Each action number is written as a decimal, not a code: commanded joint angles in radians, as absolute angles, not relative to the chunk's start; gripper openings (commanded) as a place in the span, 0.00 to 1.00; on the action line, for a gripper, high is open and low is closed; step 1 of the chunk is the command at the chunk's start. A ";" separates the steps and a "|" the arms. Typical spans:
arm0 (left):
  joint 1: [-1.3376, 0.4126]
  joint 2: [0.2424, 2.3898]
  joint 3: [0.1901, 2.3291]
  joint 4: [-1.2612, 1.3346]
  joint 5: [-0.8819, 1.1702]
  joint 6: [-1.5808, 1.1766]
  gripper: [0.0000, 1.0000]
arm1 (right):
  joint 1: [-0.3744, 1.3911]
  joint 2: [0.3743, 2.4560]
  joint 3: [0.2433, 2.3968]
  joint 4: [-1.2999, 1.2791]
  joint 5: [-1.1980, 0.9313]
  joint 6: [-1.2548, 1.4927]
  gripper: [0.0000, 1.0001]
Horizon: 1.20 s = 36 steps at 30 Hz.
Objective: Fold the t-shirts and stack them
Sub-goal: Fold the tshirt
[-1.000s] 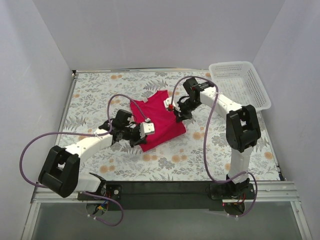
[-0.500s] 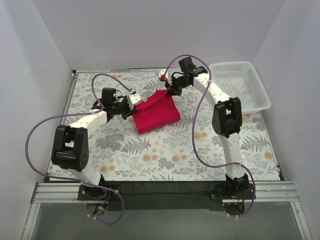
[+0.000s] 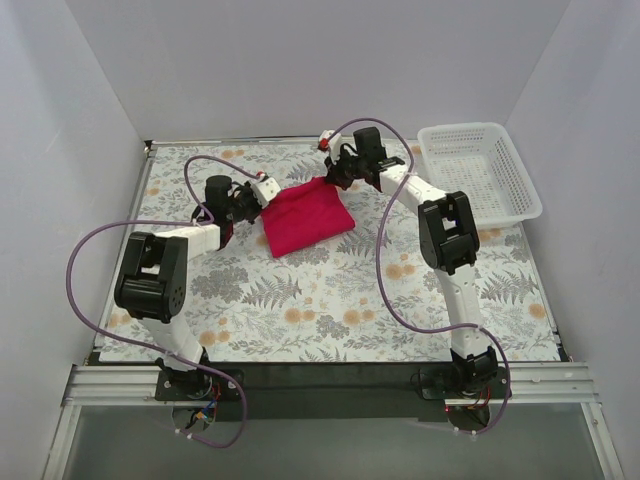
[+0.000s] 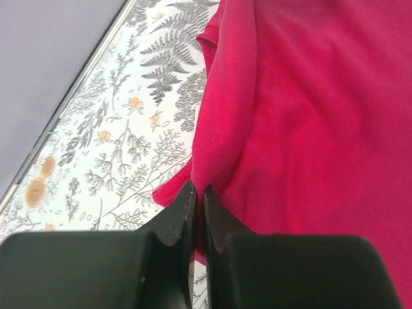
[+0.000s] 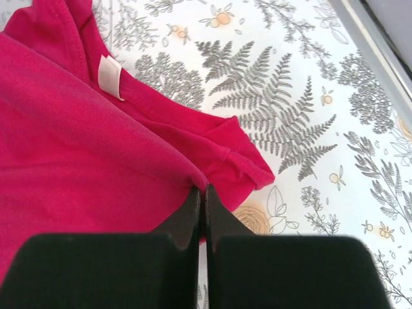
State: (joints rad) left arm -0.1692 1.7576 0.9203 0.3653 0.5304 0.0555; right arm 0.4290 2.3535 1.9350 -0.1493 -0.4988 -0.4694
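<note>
The magenta-red t-shirt (image 3: 303, 217) lies folded on the flower-patterned table at the back middle. My left gripper (image 3: 262, 192) is at its left back corner, shut on a pinched fold of the shirt's edge (image 4: 212, 161). My right gripper (image 3: 333, 176) is at its right back corner, shut on a fold of the shirt (image 5: 129, 161) near the collar. The small white neck tag (image 5: 111, 77) shows in the right wrist view, just beyond my fingers.
A white plastic mesh basket (image 3: 478, 170) stands at the back right of the table. The table's back edge and wall run close behind both grippers. The table's back rim (image 4: 77, 90) shows in the left wrist view.
Both grippers have carried the shirt's near edge away from the arm bases and over to the back, folding the shirt in half. The shirt now lies smaller and farther back.
</note>
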 commanded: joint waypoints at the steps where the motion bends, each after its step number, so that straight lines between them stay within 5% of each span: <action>1: -0.163 1.789 0.922 0.477 0.489 0.063 0.00 | 0.433 2.368 1.983 -0.009 -0.428 -0.387 0.01; 10: -0.163 1.864 0.966 0.480 0.410 0.038 0.00 | 0.437 2.391 1.993 0.043 -0.322 -0.322 0.01; 11: -0.163 1.868 0.974 0.494 0.388 0.025 0.00 | 0.440 2.401 1.999 0.051 -0.290 -0.304 0.07; 15: -0.176 1.887 1.011 0.590 0.167 -0.078 0.45 | 0.468 2.408 2.003 0.098 -0.050 -0.204 0.48; 17: -0.187 1.888 1.049 0.595 0.077 -0.090 0.49 | 0.480 2.398 2.009 0.115 0.033 -0.166 0.67; 20: -0.209 1.875 1.074 0.617 -0.081 -0.112 0.56 | 0.483 2.366 2.003 0.132 0.104 -0.141 0.78; 23: -0.213 1.829 1.100 0.565 -0.147 -0.182 0.61 | 0.479 2.323 1.988 0.130 0.086 -0.147 0.75; 26: -0.213 1.746 1.118 0.376 -0.112 -0.308 0.62 | 0.460 2.237 1.884 0.082 -0.285 -0.277 0.73; 27: -0.212 1.724 1.124 0.317 -0.085 -0.365 0.63 | 0.443 2.218 1.831 0.027 -0.559 -0.390 0.70; 31: -0.212 1.663 1.134 0.078 0.199 -0.594 0.64 | 0.439 2.192 1.766 -0.046 -0.831 -0.419 0.62; 32: -0.212 1.663 1.124 0.071 0.236 -0.650 0.64 | 0.439 2.206 1.769 -0.049 -0.839 -0.388 0.52; 33: -0.212 1.672 1.118 0.074 0.317 -0.687 0.64 | 0.439 2.218 1.778 -0.052 -0.845 -0.358 0.31; 36: -0.209 1.727 1.109 0.118 0.403 -0.825 0.62 | 0.439 2.284 1.848 -0.072 -0.836 -0.238 0.08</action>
State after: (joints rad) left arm -0.2077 1.6951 1.1061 0.1833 0.2176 -0.6090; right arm 0.4370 2.2478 1.7908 -0.0357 -0.7048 -0.3241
